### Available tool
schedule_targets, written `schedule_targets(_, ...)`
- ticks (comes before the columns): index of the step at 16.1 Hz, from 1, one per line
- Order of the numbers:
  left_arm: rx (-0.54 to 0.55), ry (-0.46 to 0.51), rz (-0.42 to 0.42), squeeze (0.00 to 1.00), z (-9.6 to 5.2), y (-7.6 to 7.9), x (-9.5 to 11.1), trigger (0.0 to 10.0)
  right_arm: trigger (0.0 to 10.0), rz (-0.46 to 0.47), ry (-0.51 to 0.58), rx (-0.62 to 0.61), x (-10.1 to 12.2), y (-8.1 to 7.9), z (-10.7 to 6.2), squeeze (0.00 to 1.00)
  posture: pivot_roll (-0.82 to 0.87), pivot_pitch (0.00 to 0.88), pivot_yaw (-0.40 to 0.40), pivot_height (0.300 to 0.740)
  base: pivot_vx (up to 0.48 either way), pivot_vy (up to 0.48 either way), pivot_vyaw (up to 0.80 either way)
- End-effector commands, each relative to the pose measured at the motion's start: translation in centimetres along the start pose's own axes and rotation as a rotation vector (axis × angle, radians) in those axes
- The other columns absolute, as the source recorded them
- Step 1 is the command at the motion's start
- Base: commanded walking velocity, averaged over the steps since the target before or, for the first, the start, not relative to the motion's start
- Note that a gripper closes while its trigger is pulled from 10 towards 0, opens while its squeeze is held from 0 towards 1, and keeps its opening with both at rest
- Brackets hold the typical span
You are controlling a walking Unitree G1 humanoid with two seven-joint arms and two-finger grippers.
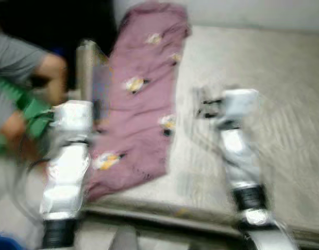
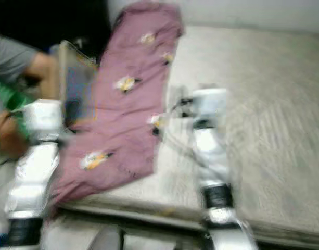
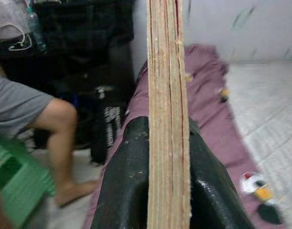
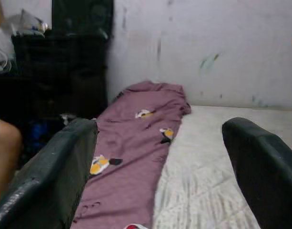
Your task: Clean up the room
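The left gripper (image 3: pixel 168 143) clamps a book (image 3: pixel 167 95) edge-on (spine axis vertical, frame center); the right gripper (image 4: pixel 160 157) gapes empty.

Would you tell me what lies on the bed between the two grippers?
The mauve cloth with small printed figures lies between the left gripper, shut on a book, and the open right gripper, per the eye views.

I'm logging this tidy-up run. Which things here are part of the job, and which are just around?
Part of the job:
- thick-paged book, clamped edge-on in the left claw
- mauve patterned cloth lying along the bed
- right claw, open, empty, over the bed

Just around:
- pale quilted mattress
- seated person in grey shorts
- green plastic stool
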State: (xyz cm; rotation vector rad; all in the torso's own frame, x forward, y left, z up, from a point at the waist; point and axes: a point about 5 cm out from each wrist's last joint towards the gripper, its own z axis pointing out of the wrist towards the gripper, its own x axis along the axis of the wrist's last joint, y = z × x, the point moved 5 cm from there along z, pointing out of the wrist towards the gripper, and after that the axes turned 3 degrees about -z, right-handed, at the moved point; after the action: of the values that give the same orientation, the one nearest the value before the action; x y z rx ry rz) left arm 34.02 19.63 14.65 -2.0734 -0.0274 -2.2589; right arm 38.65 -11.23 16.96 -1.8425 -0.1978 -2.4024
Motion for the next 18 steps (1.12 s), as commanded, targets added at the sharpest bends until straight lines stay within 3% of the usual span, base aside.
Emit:
schedule_targets(1,-0.089,0.072,-0.019,0.00,0.5,3.0,1.9,10.0,10.0,-0.039,-0.046,-0.092,-1.2,3.3,-1.2,0.00,0.01,0.000,0.035,0.740,0.000,0.000,0.00)
schedule_targets(4,-0.095,0.063,-0.023,0.00,0.3,3.2,1.5,10.0,10.0,-0.096,-0.091,-0.124,-2.0,3.5,-1.5,0.00,0.01,0.000,0.029,0.740,0.000,0.000,0.00)
schedule_targets(8,-0.115,0.053,-0.027,0.00,-0.3,3.5,0.9,10.0,10.0,-0.088,-0.074,-0.153,-1.8,4.0,-1.9,0.00,0.01,0.000,0.028,0.740,0.000,0.000,0.00)
schedule_targets(18,-0.112,0.052,-0.041,0.00,-0.3,3.3,0.6,10.0,10.0,-0.076,-0.112,-0.187,-2.5,4.5,-2.0,0.00,0.01,0.000,0.028,0.740,0.000,-0.320,0.00)
